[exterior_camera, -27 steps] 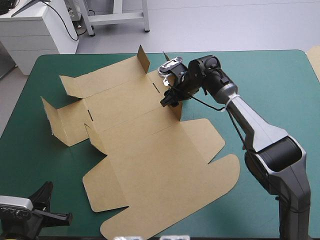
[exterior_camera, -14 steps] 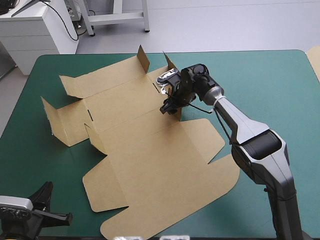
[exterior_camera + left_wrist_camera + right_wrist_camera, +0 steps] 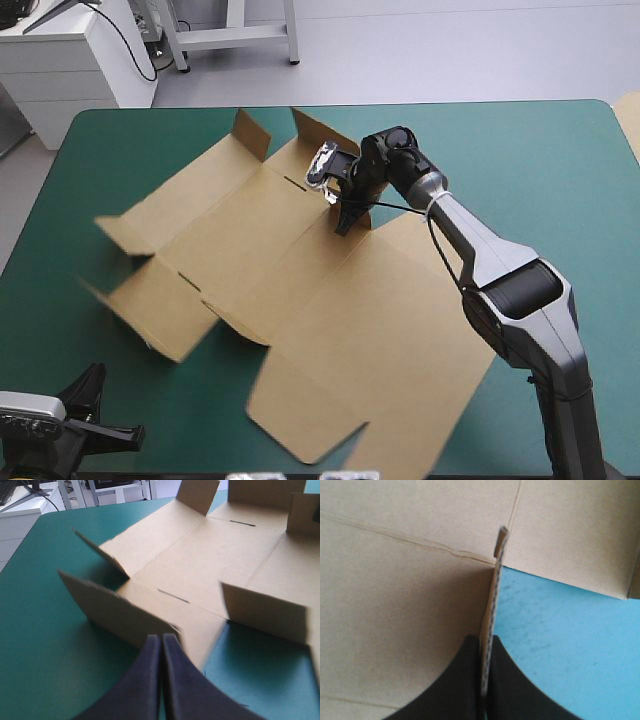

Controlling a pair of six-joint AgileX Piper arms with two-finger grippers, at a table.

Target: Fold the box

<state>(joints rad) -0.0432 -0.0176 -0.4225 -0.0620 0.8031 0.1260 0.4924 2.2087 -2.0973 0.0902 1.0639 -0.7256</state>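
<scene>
Right, your left gripper [image 3: 161,639] hangs at the teal-green table's [image 3: 560,170] near left corner, black fingers [image 3: 145,680] pressed together into one point, the nearest upright flap just ahead of them. The brown box [image 3: 300,290] lies opened out across the table's middle, reaching its near edge, with short flaps raised on the sides toward the left and far edges. Just beyond the table's centre, your right gripper [image 3: 485,647] pinches one raised flap [image 3: 495,587] edge-on, all but closed on the board.
</scene>
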